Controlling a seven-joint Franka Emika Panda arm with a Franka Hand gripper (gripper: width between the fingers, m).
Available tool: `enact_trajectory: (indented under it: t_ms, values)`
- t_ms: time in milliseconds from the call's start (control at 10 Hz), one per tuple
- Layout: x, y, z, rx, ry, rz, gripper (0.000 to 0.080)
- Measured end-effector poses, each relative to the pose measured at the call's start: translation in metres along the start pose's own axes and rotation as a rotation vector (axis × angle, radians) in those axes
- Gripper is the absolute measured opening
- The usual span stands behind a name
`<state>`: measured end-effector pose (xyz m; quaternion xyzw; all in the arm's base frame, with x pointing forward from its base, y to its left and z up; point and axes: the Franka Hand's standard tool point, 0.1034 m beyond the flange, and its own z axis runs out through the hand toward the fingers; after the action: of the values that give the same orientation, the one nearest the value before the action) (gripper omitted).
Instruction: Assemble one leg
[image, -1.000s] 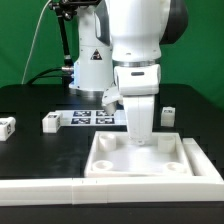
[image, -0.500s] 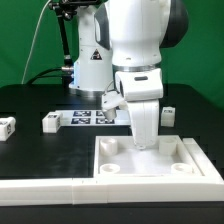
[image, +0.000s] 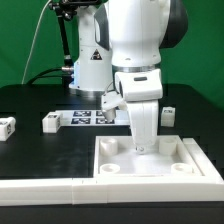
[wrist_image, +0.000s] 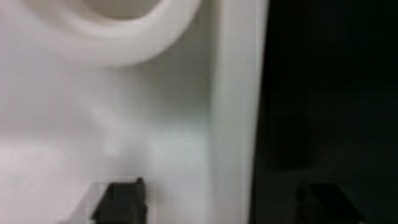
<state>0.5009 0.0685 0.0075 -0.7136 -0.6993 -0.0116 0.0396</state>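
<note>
Moved: the gripper (image: 146, 147) has sunk lower, over the panel's (image: 108, 168) rear rim.
Jaws: spread apart; in the wrist view the fingertips (wrist_image: 119, 200) sit either side of that rim, holding nothing.
Leg: the leg (image: 168, 114) lies on the table (image: 40, 150) behind the panel, at the exterior view's right, untouched by the gripper.
Handling: probably light, stiff, smooth plastic; pinch its two flat long sides, avoiding the tag.
</note>
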Motion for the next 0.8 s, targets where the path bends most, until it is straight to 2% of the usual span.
enact_trajectory:
  t_ms: [100,200,600,800]
  values:
    - [0.0,0.0,0.0,0.0,0.0,0.0,0.0467]
    - [0.0,0.0,0.0,0.0,0.0,0.0,0.0613]
    - [0.0,-0.001,0.0,0.001,0.0,0.006,0.0648]
    - [0.0,-0.015,-0.007,-0.001,-0.008,0.053,0.0649]
